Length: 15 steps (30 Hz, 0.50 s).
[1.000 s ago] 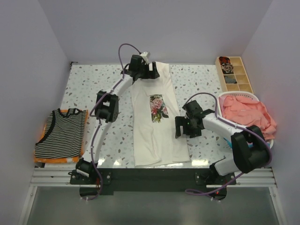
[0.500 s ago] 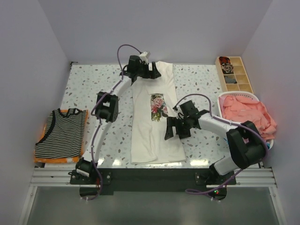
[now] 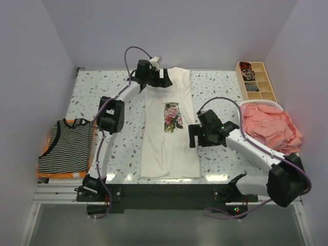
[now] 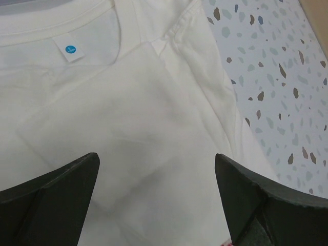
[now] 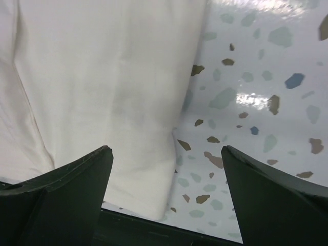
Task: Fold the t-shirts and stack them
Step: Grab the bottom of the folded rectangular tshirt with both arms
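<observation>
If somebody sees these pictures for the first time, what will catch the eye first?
The cream t-shirt with a rose print lies flat down the middle of the speckled table, the open left hand over its collar and the open right hand at its right edge. At the left, a striped t-shirt rests on orange cloth; at the right, coral-pink cloth fills a white basket.

Striped stack (image 3: 66,146) left, basket (image 3: 260,104) and wooden tray (image 3: 259,81) right, flank the cream t-shirt (image 3: 166,148).
</observation>
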Available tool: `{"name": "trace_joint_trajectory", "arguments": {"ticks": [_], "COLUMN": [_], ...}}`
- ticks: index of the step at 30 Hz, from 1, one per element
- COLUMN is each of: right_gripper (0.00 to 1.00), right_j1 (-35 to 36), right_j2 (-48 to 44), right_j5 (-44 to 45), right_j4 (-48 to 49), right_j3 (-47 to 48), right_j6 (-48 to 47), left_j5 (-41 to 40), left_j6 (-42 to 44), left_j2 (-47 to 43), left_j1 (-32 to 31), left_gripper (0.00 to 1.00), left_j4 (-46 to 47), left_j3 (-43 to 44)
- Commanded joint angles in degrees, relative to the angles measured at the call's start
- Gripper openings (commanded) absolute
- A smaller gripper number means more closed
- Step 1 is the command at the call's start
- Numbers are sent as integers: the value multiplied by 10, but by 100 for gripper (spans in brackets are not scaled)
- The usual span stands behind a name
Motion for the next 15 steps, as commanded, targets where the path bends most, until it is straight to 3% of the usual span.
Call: {"name": "trace_joint_trajectory", "arguments": {"ticks": [1,3,10,15], "right_gripper": [93,93,92,91], "right_j1": [-1,-3,-8,-9], "right_j2": [-69,-83,-120,-148], "right_j5": [101,88,-7,-38], "right_j4": [-43,-46,-6,-9], "right_j3": [22,10,-91,-118], "right_j6": [20,34,76,86], "left_j5": [-87,-118,-114,-155], "left_j6": [39,27,-45,-130], "left_j2": [-200,-301,-609,-828], "left_j1": [5,5,-19,-73], "left_gripper": [100,100,100,100], "left_j4": [-5,0,51,-1], "left_j3": [-130,-209,-675,-878]}}
